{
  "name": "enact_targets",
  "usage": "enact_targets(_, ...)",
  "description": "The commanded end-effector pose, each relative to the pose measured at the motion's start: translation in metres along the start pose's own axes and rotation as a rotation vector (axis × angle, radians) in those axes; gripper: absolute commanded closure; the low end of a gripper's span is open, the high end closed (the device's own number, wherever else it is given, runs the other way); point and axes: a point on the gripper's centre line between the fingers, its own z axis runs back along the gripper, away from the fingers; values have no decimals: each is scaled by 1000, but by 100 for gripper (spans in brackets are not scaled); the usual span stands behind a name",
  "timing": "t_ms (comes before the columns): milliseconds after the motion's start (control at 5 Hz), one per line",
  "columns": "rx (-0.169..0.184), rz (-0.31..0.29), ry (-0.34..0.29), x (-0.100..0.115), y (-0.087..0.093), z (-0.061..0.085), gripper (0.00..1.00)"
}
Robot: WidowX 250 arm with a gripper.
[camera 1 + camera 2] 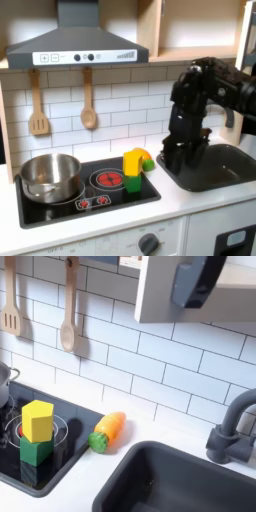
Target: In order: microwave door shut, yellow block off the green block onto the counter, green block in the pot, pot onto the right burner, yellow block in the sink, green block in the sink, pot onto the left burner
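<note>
The yellow block sits on top of the green block at the cooktop's right edge in the first exterior view. On the left burner stands the steel pot. My black arm hangs over the sink, and its gripper points down beside the blocks, apart from them; its fingers blend into the dark arm. A light panel with a dark curved handle, the microwave door, hangs at the top of the second exterior view. White counter surrounds the cooktop.
An orange-and-green toy vegetable lies on the counter between the blocks and the sink. The dark faucet stands at the sink's back. Wooden utensils hang on the tiled wall under the hood. The right burner is partly covered by the blocks.
</note>
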Motion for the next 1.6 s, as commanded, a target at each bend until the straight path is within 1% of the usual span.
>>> enact_targets(0, 12, 8, -43, 25, 15, 5, 100)
enact_targets(200, 19, 17, -75, 40, 21, 10, 100)
enact_targets(400, 24, 23, -127, 60, 28, 18, 100)
enact_targets(600, -11, 17, -169, 74, 30, 21, 100)
enact_targets(800, -16, -4, -220, 89, 32, 28, 100)
enact_targets(1000, -12, -29, -293, 104, 32, 43, 100)
enact_targets(1200, -4, -39, -356, 120, 33, 58, 100)
enact_targets(1400, 10, -46, -408, 132, 36, 68, 100)
